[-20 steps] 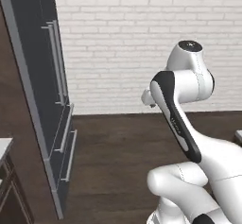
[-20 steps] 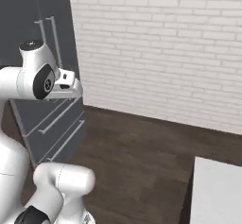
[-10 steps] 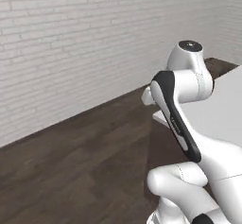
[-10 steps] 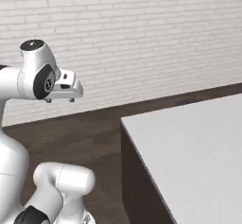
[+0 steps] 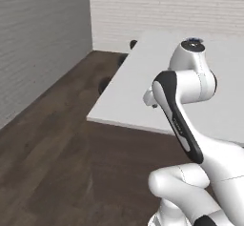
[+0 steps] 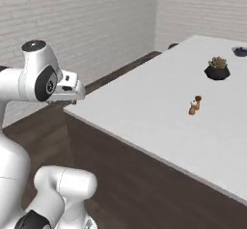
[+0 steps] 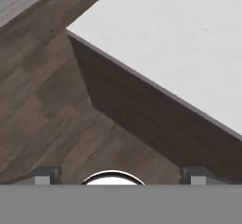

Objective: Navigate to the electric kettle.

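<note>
Search leg of the drive: base faced a white island [image 6: 144, 107], small potted plant [image 6: 217, 68] near its far edge. Kettle unsighted, possibly elsewhere; next, turn onward. Gripper [image 7: 118, 173] jaws wide, empty.

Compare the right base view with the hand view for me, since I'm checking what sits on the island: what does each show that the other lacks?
The right base view alone shows a small potted plant in a black pot, a little brown figurine and a dark item at the far edge on the white counter top, plus white brick walls. The hand view alone shows the gripper's two fingertips at the frame's lower edge. Both share the white top and dark wood floor.
</note>
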